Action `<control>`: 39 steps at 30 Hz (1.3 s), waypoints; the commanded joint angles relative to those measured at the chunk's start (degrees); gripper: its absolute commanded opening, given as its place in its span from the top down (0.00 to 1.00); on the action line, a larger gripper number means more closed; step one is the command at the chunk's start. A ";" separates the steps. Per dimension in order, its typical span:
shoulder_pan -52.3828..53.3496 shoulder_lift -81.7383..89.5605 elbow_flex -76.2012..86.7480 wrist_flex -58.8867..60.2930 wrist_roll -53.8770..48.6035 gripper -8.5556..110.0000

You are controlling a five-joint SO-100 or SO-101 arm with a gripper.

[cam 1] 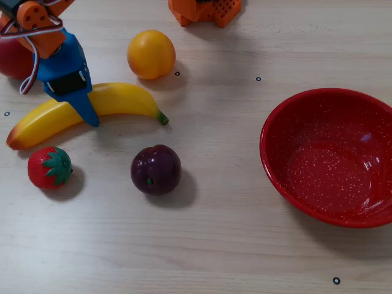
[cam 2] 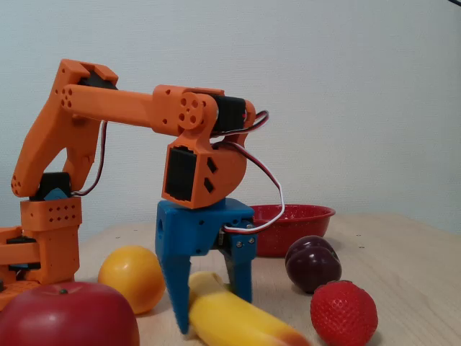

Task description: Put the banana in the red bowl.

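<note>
At the left of the overhead-looking fixed view, the gripper (cam 1: 78, 98) straddles the banana (cam 1: 122, 98) with fingers apart (poised to close across its narrow width); the empty red bowl (cam 1: 275, 165) waits at far right.

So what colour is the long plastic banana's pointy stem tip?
Green, on the long yellow plastic banana; clearest in the downward-looking fixed view.

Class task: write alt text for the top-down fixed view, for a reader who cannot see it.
A blue gripper straddles a yellow banana lying on a pale wooden table, with an empty red bowl far to the right. A yellow-orange fruit, a dark plum and a strawberry surround the banana.
</note>
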 commanded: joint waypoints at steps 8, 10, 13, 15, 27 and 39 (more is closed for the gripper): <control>3.60 5.27 -13.62 10.63 -10.63 0.93; 3.87 6.94 -14.59 12.74 -12.04 0.93; 4.39 11.60 -14.77 16.08 -13.71 0.93; 5.27 16.44 -13.45 16.08 -15.73 0.93; 20.13 38.14 -9.23 15.56 -26.46 0.93; 56.34 35.42 -11.07 3.96 -45.00 0.93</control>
